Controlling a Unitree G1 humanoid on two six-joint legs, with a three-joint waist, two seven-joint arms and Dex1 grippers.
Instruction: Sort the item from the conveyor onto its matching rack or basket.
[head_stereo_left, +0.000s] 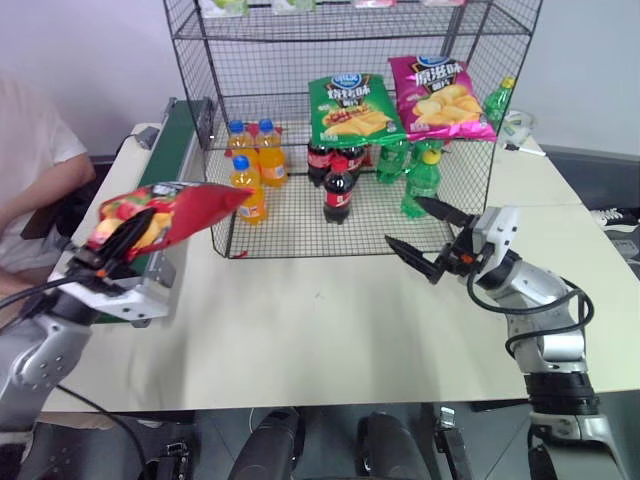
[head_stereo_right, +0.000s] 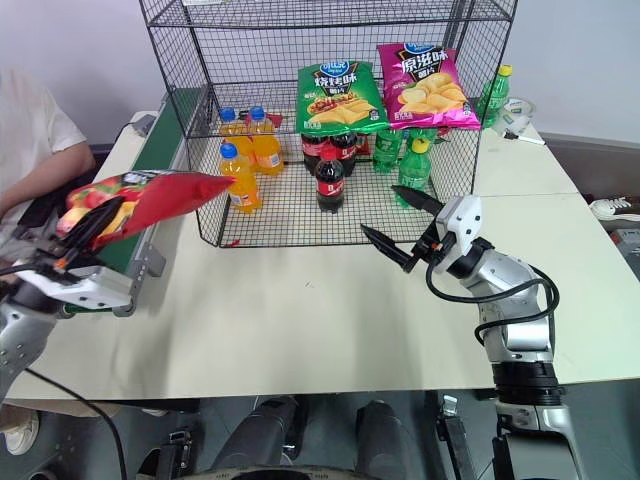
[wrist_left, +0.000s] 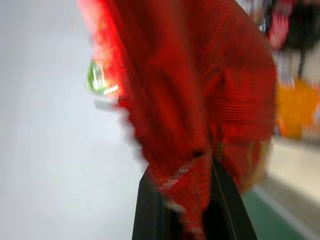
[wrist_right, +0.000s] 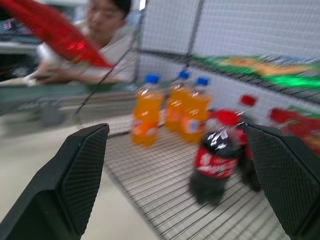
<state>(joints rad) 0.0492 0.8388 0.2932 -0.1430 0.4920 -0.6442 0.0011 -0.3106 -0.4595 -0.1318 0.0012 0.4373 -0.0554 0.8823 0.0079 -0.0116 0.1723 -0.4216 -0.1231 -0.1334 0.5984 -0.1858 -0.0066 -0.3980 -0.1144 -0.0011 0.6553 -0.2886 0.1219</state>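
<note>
The item, a shiny red crisp bag, hangs in the air above the near end of the conveyor, a dark-green belt along the table's left side. My left gripper is shut on the bag's near edge, and its black fingers pinch the red foil. The bag's free end points toward the rack, a black wire-mesh shelf unit at the back of the table. My right gripper stands open over the table before the rack's front right, holding nothing.
The rack's bottom tier holds orange soda bottles, cola bottles and green bottles. A green bag and a magenta bag lie on the tier above. A person in white sits at the left.
</note>
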